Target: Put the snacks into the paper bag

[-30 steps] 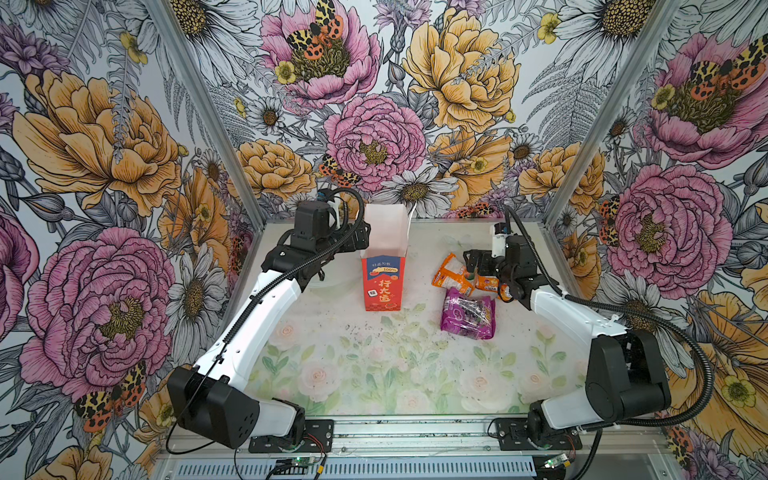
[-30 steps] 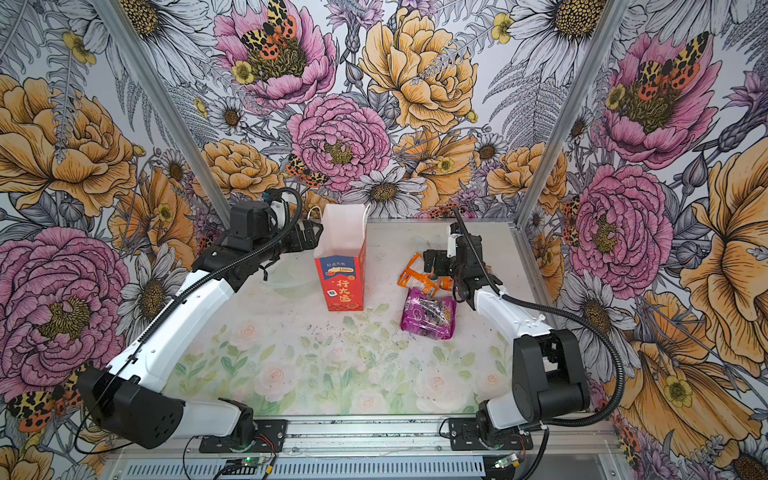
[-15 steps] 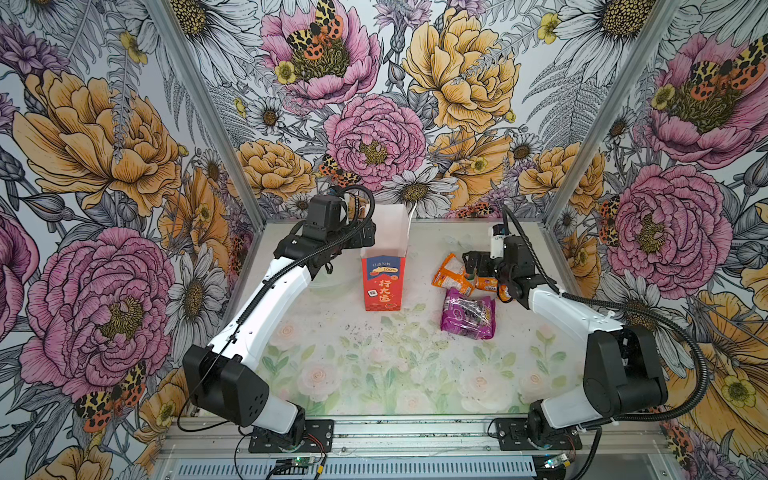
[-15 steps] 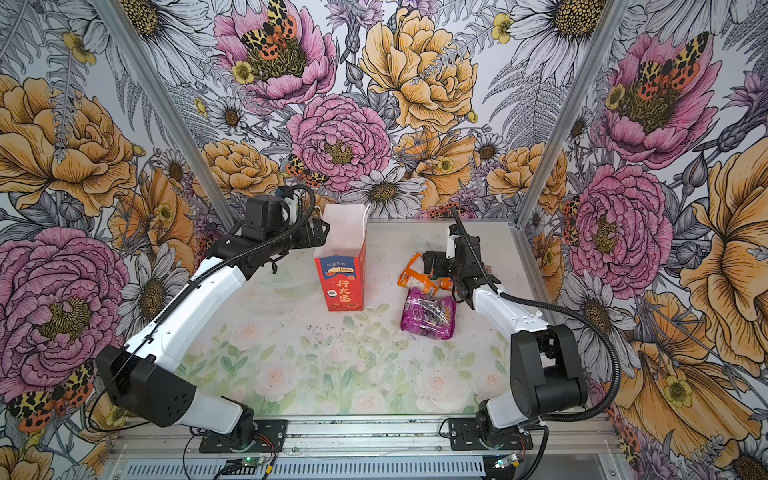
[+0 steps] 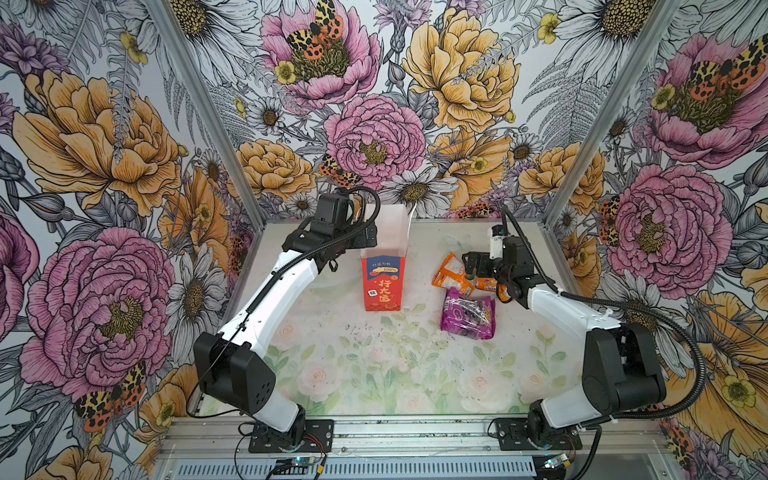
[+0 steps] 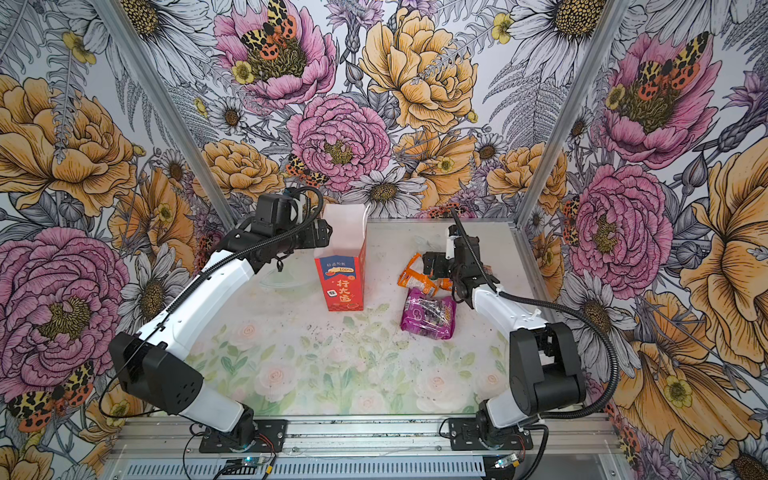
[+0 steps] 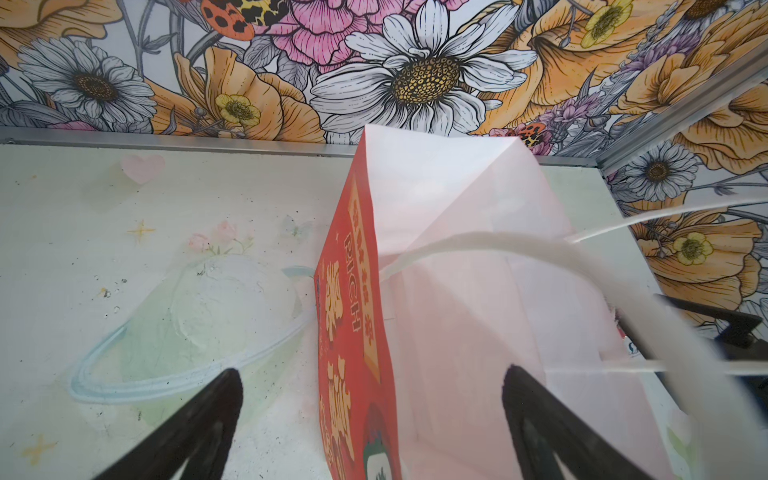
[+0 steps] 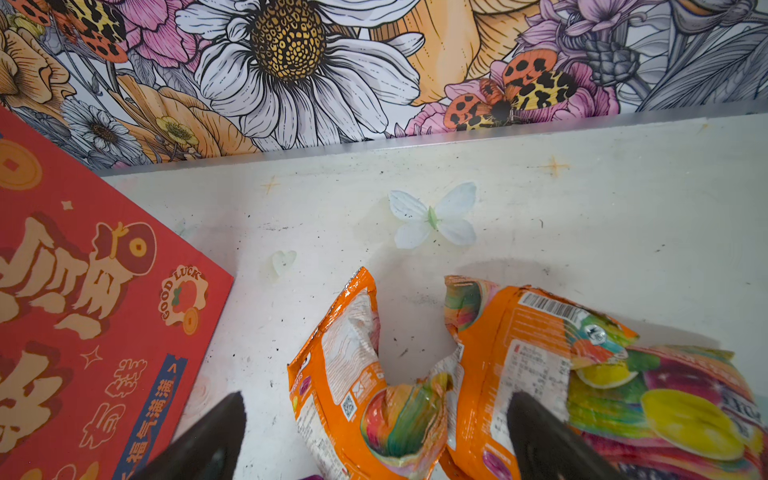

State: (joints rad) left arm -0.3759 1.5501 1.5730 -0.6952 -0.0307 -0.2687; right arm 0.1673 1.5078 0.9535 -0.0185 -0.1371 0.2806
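The red paper bag point(image 5: 382, 282) point(image 6: 343, 282) stands upright at the middle back, its mouth open. My left gripper point(image 5: 365, 237) point(image 7: 372, 399) is open at the bag's rim. One finger is over the white inside point(image 7: 457, 249) and the other outside, with the red side wall between them, untouched. The snacks lie right of the bag: orange packets point(image 5: 451, 276) point(image 6: 415, 278) and a purple packet point(image 5: 469, 318) point(image 6: 428, 318) in front of them. My right gripper point(image 5: 471, 266) point(image 8: 380, 424) is open, low over a crumpled orange packet point(image 8: 353, 374). A yellow-green multicoloured packet point(image 8: 665, 407) lies beside that.
The bag's white cord handle point(image 7: 540, 249) arcs across its mouth near my left fingers. A faint pale oval point(image 7: 199, 324) shows on the mat left of the bag. The back wall and metal corner posts point(image 5: 582, 137) stand close behind both grippers.
My left arm has moved slightly right and down, its open gripper still at the bag's rim. The right arm, the bag and the packets have hardly moved.
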